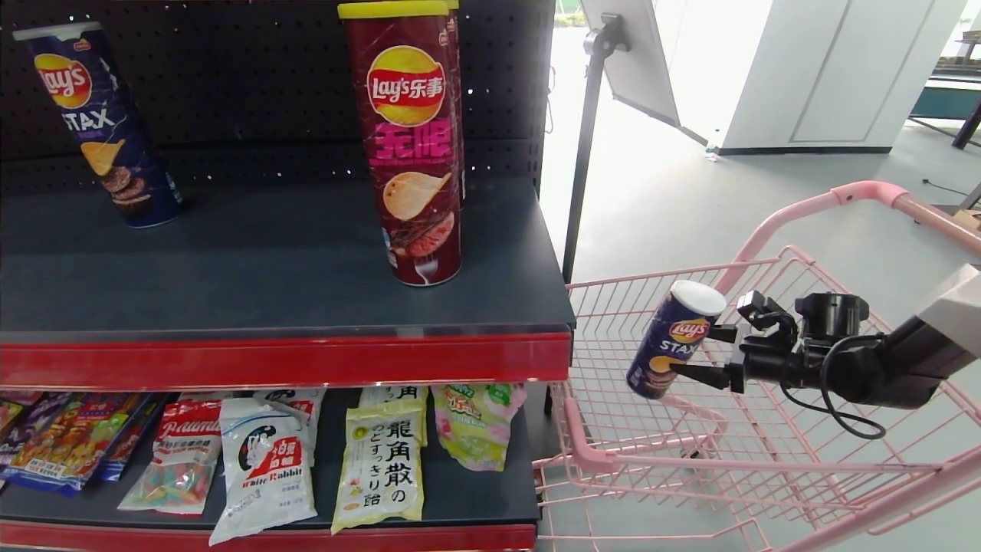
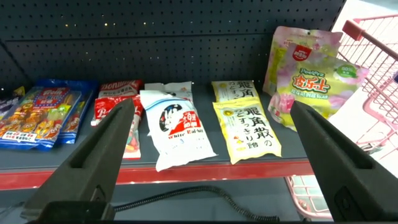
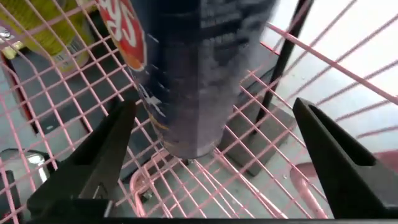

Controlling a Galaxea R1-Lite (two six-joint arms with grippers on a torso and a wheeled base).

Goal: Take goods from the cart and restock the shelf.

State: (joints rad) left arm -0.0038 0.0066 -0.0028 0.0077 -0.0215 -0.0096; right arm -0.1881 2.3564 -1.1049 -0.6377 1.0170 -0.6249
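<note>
The blue chip can (image 1: pixel 674 337) sits at about 4 o'clock in the head view, inside the pink cart (image 1: pixel 864 190). It is tilted, with its white lid up and leaning toward 1 o'clock. The right gripper (image 1: pixel 692 351) comes in from 3 o'clock with one finger on each side of the can. In the right wrist view its fingers (image 3: pixel 112 149) are spread wide and cart mesh shows between the can (image 3: pixel 199 74) and one finger, so the claw is apart and not clamped (I cannot tell whether the other finger touches). I also cannot tell whether the can's lower end rests on the mesh.

The shelf (image 1: pixel 268 261) fills the 9 to 12 o'clock side. A red chip can (image 1: pixel 418 153) stands upright near its right end, and a second blue can (image 1: pixel 100 123) stands tilted at 10 o'clock.

The left gripper (image 2: pixel 212 104) is wide open and holds nothing. It faces the lower deck, where a white bag (image 2: pixel 177 127) and a yellow bag (image 2: pixel 245 127) lie side by side.
</note>
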